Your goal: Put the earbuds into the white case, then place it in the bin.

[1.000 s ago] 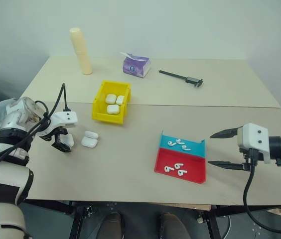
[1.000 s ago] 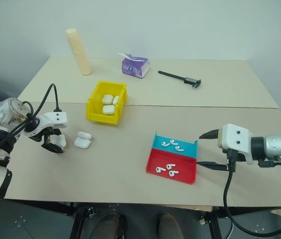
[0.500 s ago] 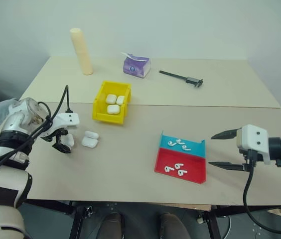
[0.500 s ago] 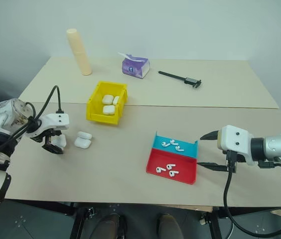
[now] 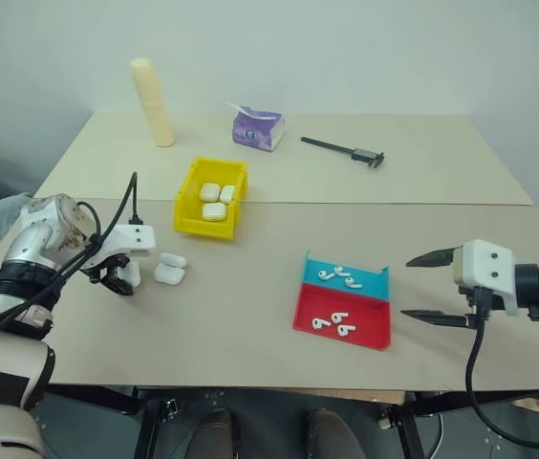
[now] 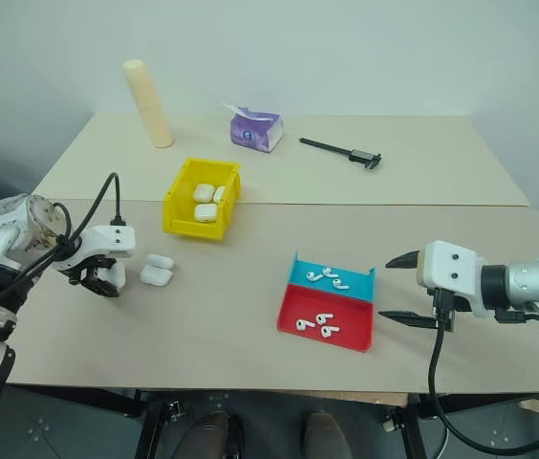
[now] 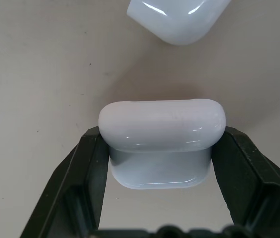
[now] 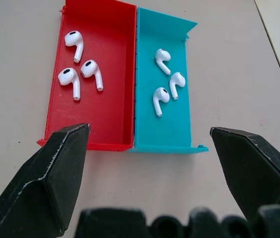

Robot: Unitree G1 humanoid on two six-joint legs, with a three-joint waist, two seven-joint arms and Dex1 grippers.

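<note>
The left gripper (image 7: 162, 148) points steeply down at the table (image 5: 250, 316), left of the bin (image 5: 211, 197), its jaws clamped on a case (image 7: 162, 139) resting there; another case (image 5: 169, 268) lies just beside. The right gripper (image 5: 427, 287) hangs right of the tray (image 8: 130, 79), tilted down toward it, jaws wide apart; earbuds (image 8: 78, 74) lie in it.

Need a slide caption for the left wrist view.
Left claw shut on a white case on the table, a second case beyond.
</note>
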